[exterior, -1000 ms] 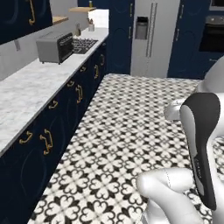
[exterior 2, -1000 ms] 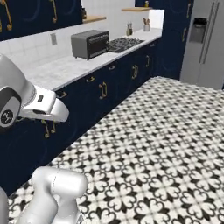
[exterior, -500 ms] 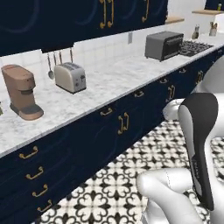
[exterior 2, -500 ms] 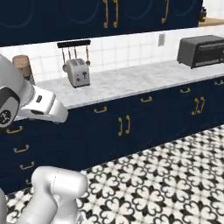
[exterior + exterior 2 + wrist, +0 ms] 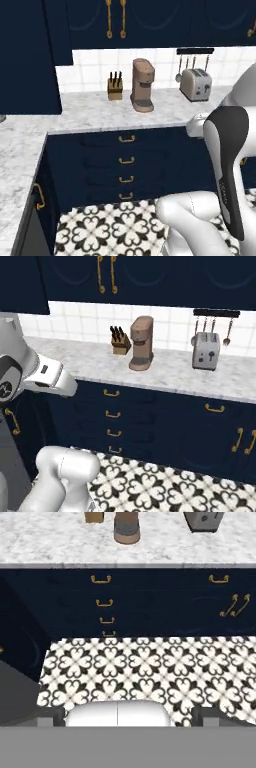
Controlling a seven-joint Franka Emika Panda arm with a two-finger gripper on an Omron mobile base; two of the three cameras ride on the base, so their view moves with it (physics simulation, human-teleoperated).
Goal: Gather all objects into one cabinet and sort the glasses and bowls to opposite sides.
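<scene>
Swung round since half a second ago: your base cameras now face a corner stretch; toaster oven gone from view.
Wall cabinets (image 5: pixel 150 22), navy, brass handles: doors closed overhead.
Tabletop (image 5: pixel 100 112), marble: coffee machine (image 5: pixel 142 86), toaster (image 5: pixel 196 84), knife block (image 5: pixel 115 86).
Bowl, mugs, cup: whereabouts unknown; none visible.
Gripper (image 5: pixel 127 714): jaws fully apart, empty, aimed at floor tiles (image 5: pixel 150 667).
Keep turning until you sight the vessels; stay clear of the drawers (image 5: pixel 114 416).
</scene>
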